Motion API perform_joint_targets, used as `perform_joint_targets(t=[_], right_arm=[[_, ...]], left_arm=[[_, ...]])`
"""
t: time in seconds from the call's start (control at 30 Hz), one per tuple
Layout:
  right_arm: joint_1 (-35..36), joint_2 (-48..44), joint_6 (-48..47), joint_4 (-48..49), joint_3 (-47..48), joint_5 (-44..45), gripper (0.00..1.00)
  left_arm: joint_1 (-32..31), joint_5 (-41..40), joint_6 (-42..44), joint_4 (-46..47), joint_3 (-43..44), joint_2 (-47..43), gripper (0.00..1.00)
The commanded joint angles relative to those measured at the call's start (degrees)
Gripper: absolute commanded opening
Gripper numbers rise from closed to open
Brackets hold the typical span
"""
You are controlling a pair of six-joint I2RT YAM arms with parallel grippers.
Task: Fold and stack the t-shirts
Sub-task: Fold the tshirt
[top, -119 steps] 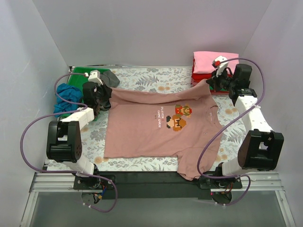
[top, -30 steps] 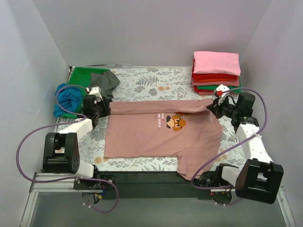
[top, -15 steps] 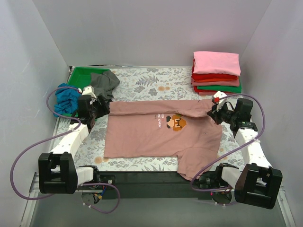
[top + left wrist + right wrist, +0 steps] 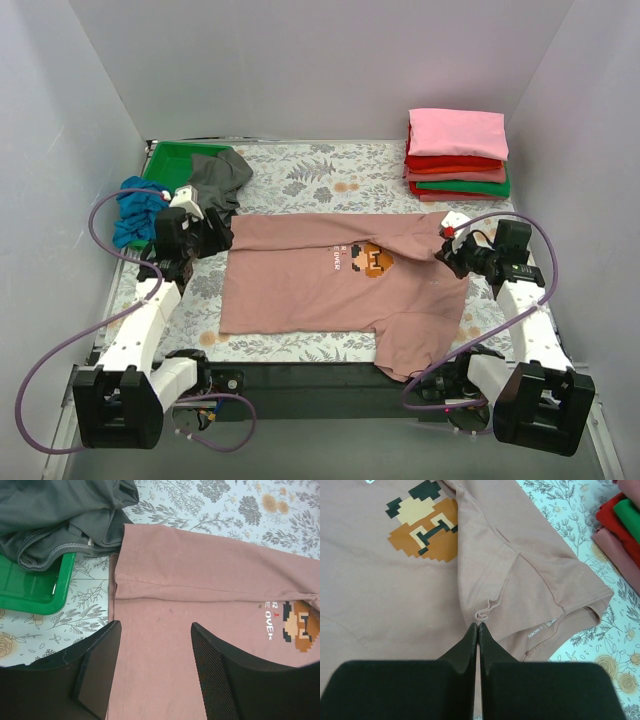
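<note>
Floral surface holds a folded stack. Near-left of that stack lies the dusty-pink t-shirt, only its top edge folded. Far left of it, the grey t-shirt and blue t-shirt wait. Left gripper gapes empty; right gripper pinches the pink fabric.

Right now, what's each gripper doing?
Left gripper: open, holding nothing.
Right gripper: closed, pinching a pucker of the pink t-shirt.

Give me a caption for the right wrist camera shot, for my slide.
Right gripper shut, pinching a pucker in the folded-over pink tee beside its pixel graphic.
</note>
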Motion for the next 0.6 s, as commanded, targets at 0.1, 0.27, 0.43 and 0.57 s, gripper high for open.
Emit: perform_joint_targets(t=[0.1,0.27,0.43,0.57], right_arm=[[-0.3,-1.3,-5.9,-5.4,-0.8,0.3,0.06],[-0.4,-2.6,-11.5,-10.1,0.4,4.9,0.34],[-0.3,-0.6,-7.1,-11.9,6.6,3.2,0.59],[3.0,11.3,2.1,-12.2,13.1,-1.4,0.64]], left_arm=[[0.2,2.6,1.0,-2.6,-0.5,-4.8,0.57],[0.2,3.6,0.6,-2.6,-1.7,-7.0,0.57],[0.2,4.8,0.1,-1.3,-3.2,-8.7,0.57],[0.2,5.1,0.1,-1.1,-3.4,-8.9,0.57]])
